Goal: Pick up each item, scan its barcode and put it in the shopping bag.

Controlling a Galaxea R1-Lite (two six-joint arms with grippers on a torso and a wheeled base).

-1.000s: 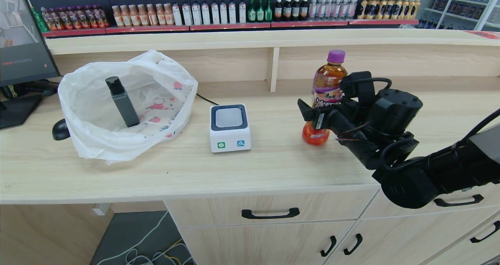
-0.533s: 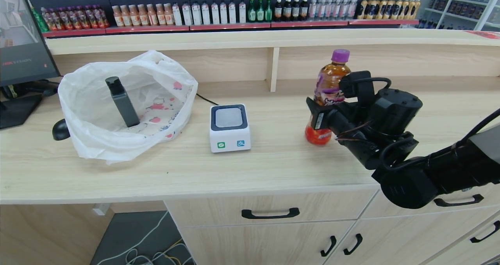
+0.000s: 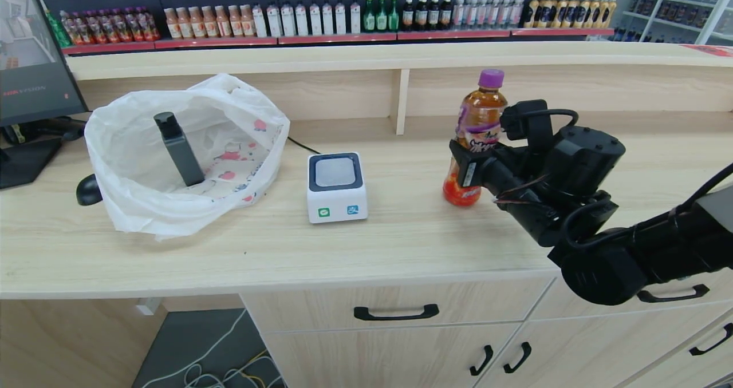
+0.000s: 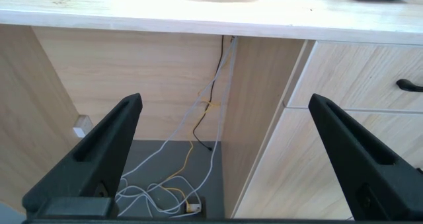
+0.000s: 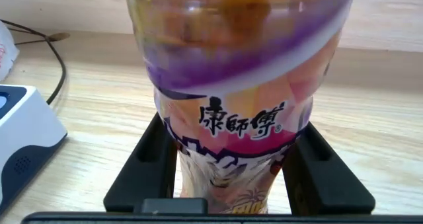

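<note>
An orange drink bottle (image 3: pixel 480 113) with a purple cap stands upright on the right side of the wooden counter (image 3: pixel 401 233). My right gripper (image 3: pixel 475 162) is shut on the bottle's labelled middle. In the right wrist view, the bottle (image 5: pixel 238 118) sits between the two black fingers (image 5: pixel 142 168). A white scanner box (image 3: pixel 336 186) sits mid-counter. At the left, the white shopping bag (image 3: pixel 143 205) stands open with a grey bar-shaped object inside. My left gripper (image 4: pixel 225 158) hangs open in front of the counter edge, holding nothing.
A monitor (image 3: pixel 31 73) and a black rounded object (image 3: pixel 89 190) sit at the far left. The scanner's cable (image 3: pixel 302 145) runs behind it. A raised shelf ledge (image 3: pixel 401 62) backs the counter, and drawers with black handles (image 3: pixel 396 312) are below.
The right gripper's fingers have closed in on the bottle. The bottle has shifted slightly and now sits a little higher in the head view.
</note>
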